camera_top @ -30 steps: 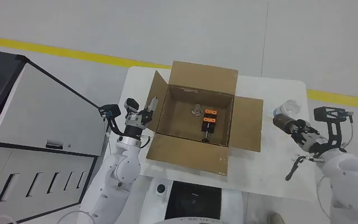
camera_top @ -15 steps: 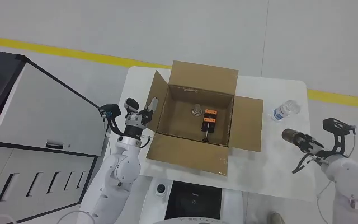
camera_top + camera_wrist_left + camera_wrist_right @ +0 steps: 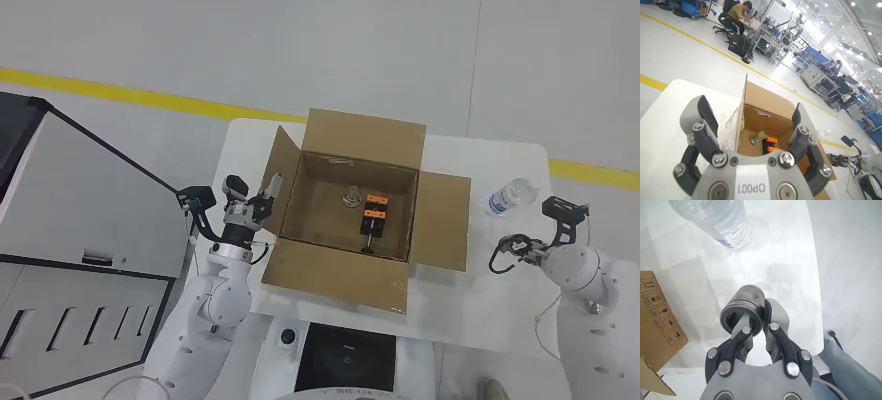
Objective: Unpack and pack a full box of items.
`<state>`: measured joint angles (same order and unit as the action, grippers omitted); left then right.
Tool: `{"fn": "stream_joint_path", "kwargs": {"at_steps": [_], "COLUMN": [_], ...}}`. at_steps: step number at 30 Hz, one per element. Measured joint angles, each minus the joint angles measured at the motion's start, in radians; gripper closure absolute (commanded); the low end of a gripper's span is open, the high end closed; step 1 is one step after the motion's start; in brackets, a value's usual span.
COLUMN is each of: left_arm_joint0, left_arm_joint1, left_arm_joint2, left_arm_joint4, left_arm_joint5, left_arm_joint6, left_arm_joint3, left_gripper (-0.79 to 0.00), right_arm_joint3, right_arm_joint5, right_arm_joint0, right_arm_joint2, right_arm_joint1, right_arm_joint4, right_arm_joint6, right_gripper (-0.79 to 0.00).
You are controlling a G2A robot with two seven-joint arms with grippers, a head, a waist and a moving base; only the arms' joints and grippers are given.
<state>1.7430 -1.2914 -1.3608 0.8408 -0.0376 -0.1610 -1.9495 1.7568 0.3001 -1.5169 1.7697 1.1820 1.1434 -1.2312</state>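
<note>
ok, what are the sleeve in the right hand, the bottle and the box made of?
The sleeve in the right hand looks like steel: dull grey, smudged, grooved near its rim. The bottle is probably clear ribbed plastic. The box is matte brown corrugated cardboard; a flap edge shows fluting.

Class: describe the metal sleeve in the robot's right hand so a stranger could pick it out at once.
Start at the open box on the white table and look past its right flap. There the right hand holds the sleeve, nearer the robot than the bottle. Unlike that clear bottle, it is a short grey hollow metal cylinder with one finger inside it.
</note>
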Motion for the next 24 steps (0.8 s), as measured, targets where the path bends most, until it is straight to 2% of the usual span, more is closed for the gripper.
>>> {"fn": "stream_joint_path", "kwargs": {"at_steps": [7,24], "left_arm_joint0": [0.0,0.0], "left_arm_joint1": [0.0,0.0], "left_arm_joint2": [0.0,0.0], "left_arm_joint4": [0.0,0.0], "left_arm_joint5": [0.0,0.0], "left_arm_joint6": [0.0,0.0], "left_arm_joint3": [0.0,0.0], "left_gripper": [-0.785,-0.785], "right_arm_joint3": [-0.132,-0.234], "right_arm_joint5": [-0.019,-0.003], "right_arm_joint0": [0.119,0.159], "right_arm_joint2": [-0.032,-0.137], "right_arm_joint1": [-0.004,0.001], "right_arm_joint4": [-0.013,0.042], "right_arm_joint6": [-0.066,-0.028], "right_gripper": [0.0,0.0]}}
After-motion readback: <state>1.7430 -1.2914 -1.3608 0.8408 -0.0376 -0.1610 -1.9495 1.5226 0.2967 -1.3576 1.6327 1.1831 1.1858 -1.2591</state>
